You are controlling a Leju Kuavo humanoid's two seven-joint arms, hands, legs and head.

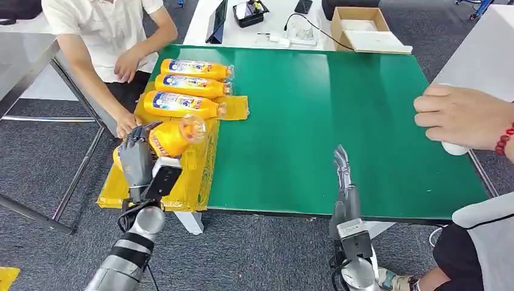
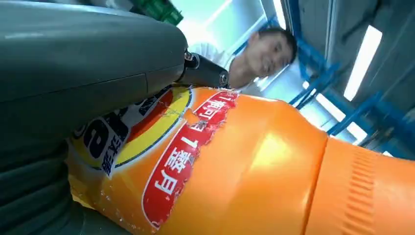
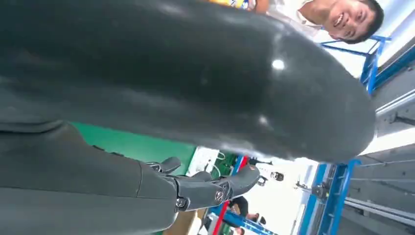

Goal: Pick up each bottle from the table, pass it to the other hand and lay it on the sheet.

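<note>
My left hand point(image 1: 137, 156) grips an orange bottle point(image 1: 173, 137) high above the yellow sheet point(image 1: 200, 163) at the table's left edge. The left wrist view is close on that bottle point(image 2: 254, 161), with its red and yellow label under my thumb point(image 2: 88, 58). Three more orange bottles point(image 1: 195, 69) point(image 1: 191, 85) point(image 1: 180, 104) lie side by side on the sheet farther back. My right hand point(image 1: 342, 173) stands edge-on over the green table point(image 1: 339, 103) near its front edge, fingers stretched out and holding nothing; its fingers point(image 3: 215, 188) appear apart in the right wrist view.
A person in white sits at the far left with a hand point(image 1: 125, 125) near the sheet. Another person's hand point(image 1: 463, 116) rests on a white object at the table's right edge. A cardboard box point(image 1: 362, 28) and cables lie beyond the table.
</note>
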